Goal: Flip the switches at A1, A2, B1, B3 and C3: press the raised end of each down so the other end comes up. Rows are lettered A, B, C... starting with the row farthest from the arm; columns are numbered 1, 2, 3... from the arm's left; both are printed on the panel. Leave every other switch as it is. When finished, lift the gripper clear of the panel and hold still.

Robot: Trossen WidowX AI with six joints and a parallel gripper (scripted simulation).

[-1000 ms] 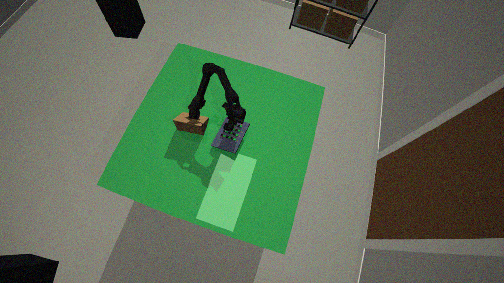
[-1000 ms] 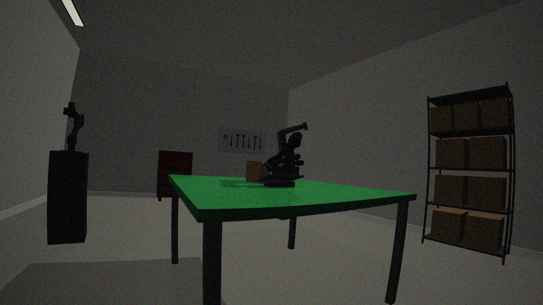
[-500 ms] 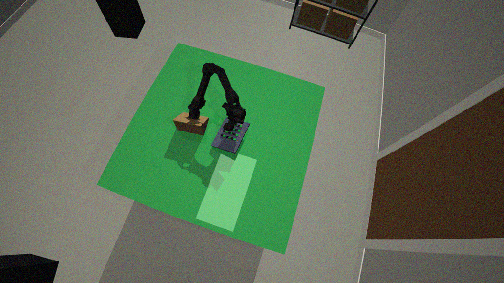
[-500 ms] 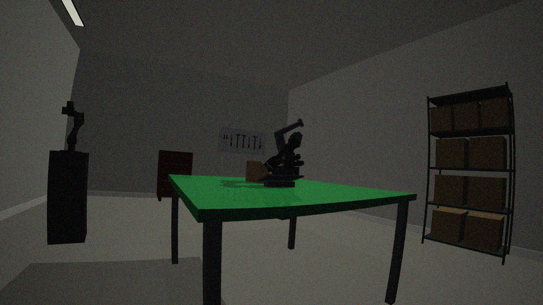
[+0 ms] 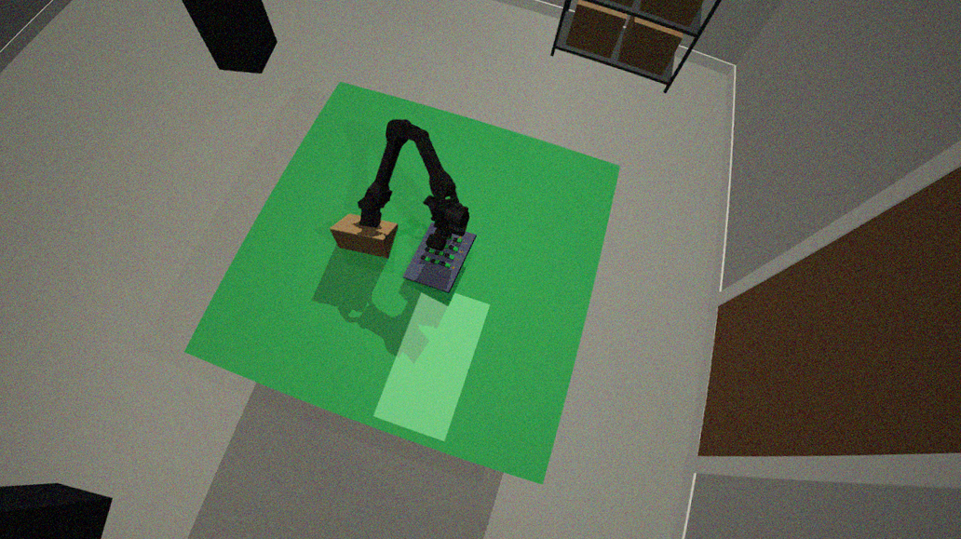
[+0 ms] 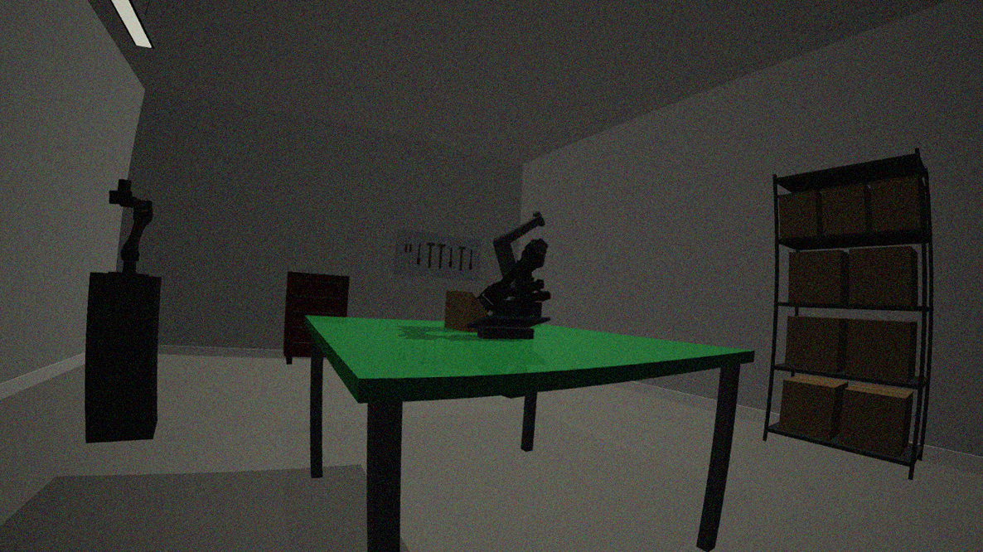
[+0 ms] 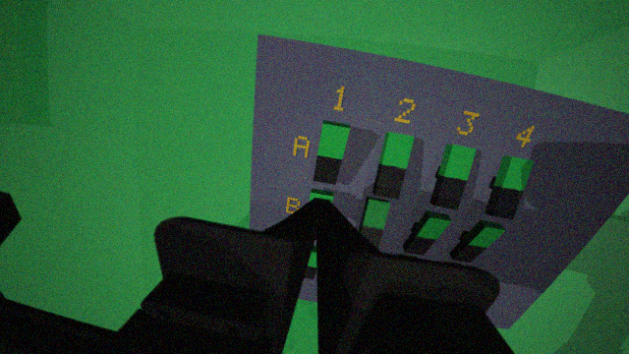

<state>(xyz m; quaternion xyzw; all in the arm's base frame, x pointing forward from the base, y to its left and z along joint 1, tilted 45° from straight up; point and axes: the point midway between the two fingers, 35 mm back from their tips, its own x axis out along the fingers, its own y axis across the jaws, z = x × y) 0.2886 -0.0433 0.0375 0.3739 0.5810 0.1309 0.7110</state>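
My gripper (image 5: 435, 246) (image 7: 320, 206) is shut and empty. In the wrist view its tips overlap the near part of switch B1 (image 7: 322, 196); contact is unclear. The tilted grey panel (image 5: 434, 275) (image 7: 280, 74) carries rocker switches, each with a green far half and dark near half. Switches A1 (image 7: 333, 147) and A2 (image 7: 396, 157) are fully visible; their raised ends are hard to tell. Switch B2 (image 7: 376, 216) is partly seen beside the right finger. Switch B3 (image 7: 431, 230) looks tilted unlike B2. A sliver of C1 (image 7: 313, 258) shows between the fingers. C3 is hidden in the wrist view.
Switches A3 (image 7: 458, 164), A4 (image 7: 512, 176) and B4 (image 7: 484, 237) stand on the panel's right side. The arm's wooden base block (image 5: 361, 235) (image 6: 461, 310) is beside the panel on the green table (image 5: 534, 275) (image 6: 424, 358). A shelf rack (image 6: 853, 304) stands away from the table.
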